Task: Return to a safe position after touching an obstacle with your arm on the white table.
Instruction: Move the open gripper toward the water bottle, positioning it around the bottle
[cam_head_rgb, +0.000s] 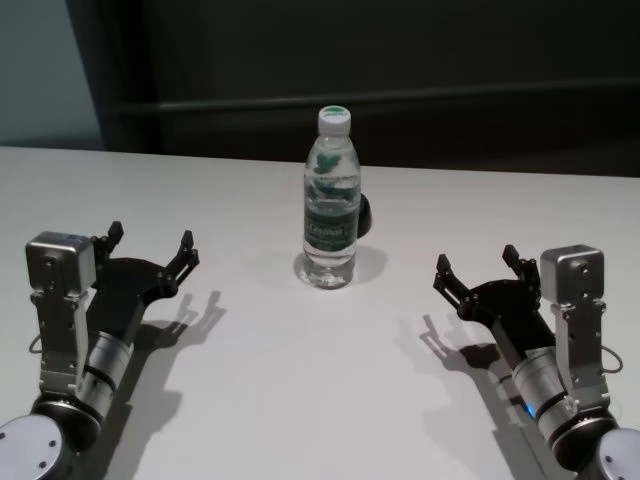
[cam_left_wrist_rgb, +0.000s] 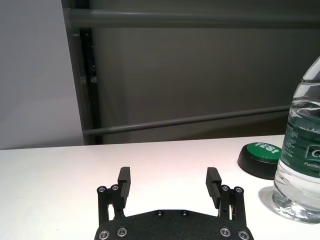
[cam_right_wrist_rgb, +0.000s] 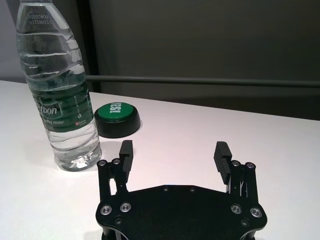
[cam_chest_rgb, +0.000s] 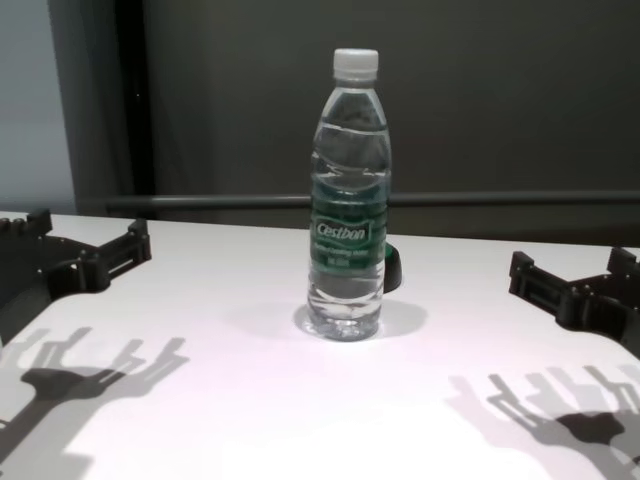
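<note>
The obstacle, a clear water bottle (cam_head_rgb: 331, 200) with a white cap and a dark green label, stands upright mid-table on the white table (cam_head_rgb: 300, 380). It also shows in the chest view (cam_chest_rgb: 348, 200), the left wrist view (cam_left_wrist_rgb: 301, 150) and the right wrist view (cam_right_wrist_rgb: 60, 90). My left gripper (cam_head_rgb: 150, 245) hovers open and empty, well to the left of the bottle. My right gripper (cam_head_rgb: 477, 266) hovers open and empty, well to its right. Neither touches the bottle. Both sets of fingers (cam_left_wrist_rgb: 124, 181) (cam_right_wrist_rgb: 126, 152) stand wide apart.
A small dark round button with a green top (cam_right_wrist_rgb: 117, 120) sits on the table just behind the bottle, also seen in the left wrist view (cam_left_wrist_rgb: 260, 159). A dark wall with a horizontal rail (cam_chest_rgb: 500, 200) runs behind the table's far edge.
</note>
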